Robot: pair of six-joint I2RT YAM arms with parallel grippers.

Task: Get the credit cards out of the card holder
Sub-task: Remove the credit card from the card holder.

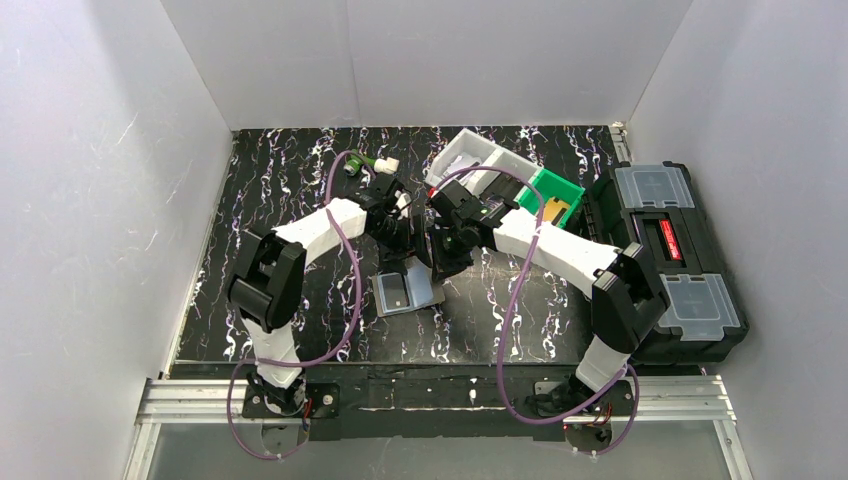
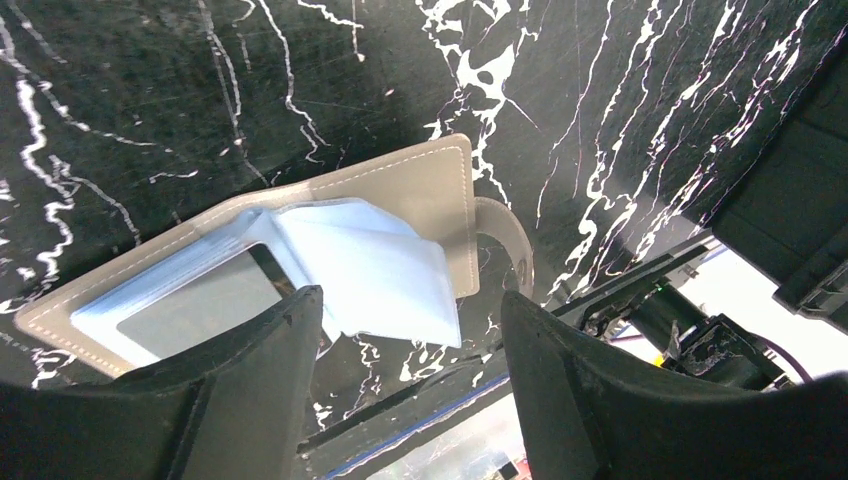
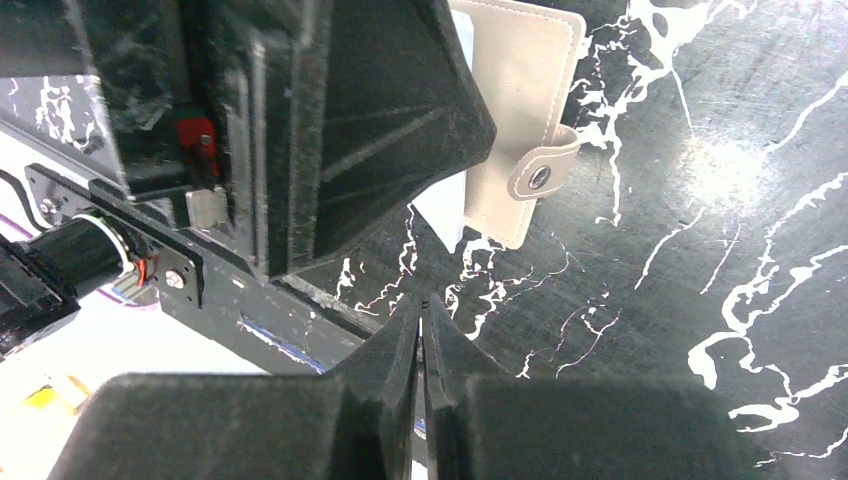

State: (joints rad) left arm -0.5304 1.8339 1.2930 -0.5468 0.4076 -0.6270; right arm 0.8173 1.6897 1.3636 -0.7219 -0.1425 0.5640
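1. White walls (image 1: 90, 200) box in a black marbled table (image 1: 260, 200).
2. Left gripper (image 2: 408, 310) hovers, fingers spread and empty, directly over the card holder (image 2: 420, 185), which lies open on the table, its long axis slanting across the finger gap, pale blue sleeves (image 2: 370, 265) fanned toward the fingertips.
3. Right gripper (image 3: 422, 305), fingers pressed together on nothing, sits just beside the holder's snap strap (image 3: 540, 175).
4. Left arm (image 1: 320, 225) is nearer, I judge.

The card holder (image 2: 425, 190) looked like matt, fine-grained faux leather with stitched edges. Its inner sleeves (image 2: 375, 265) were glossy, translucent plastic. The snap (image 3: 541, 177) on its strap was dull metal. The table (image 2: 150, 90) under the card holder was smooth, marble-patterned and faintly scratched, with a soft sheen. The left gripper (image 2: 410, 300) above it was matt black plastic.
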